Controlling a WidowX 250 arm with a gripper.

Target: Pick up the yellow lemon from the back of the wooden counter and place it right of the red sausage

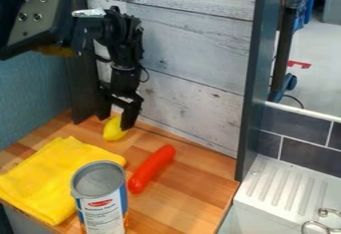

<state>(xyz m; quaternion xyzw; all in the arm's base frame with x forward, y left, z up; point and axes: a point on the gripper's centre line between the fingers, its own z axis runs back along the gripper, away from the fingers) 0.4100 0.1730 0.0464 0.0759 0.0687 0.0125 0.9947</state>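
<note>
The black gripper [117, 120] hangs at the back left of the wooden counter, its two fingers spread apart. Right at its fingertips is a yellow lemon [114, 130], partly hidden by the finger on the right; whether they touch, I cannot tell. In front and to the left lies a folded yellow cloth [53, 175]. An orange-red sausage-shaped object [152, 169] rests diagonally to the right of the cloth. A can with a grey top and a blue and white label [102, 210] stands upright at the front, overlapping the cloth in the view.
The wooden counter [193, 198] is backed by a whitewashed plank wall [193, 68]. A dark upright panel [255, 78] borders its right side. Beyond that are a white ribbed sink drainboard [283, 185] and a metal fitting [323, 223] at the lower right.
</note>
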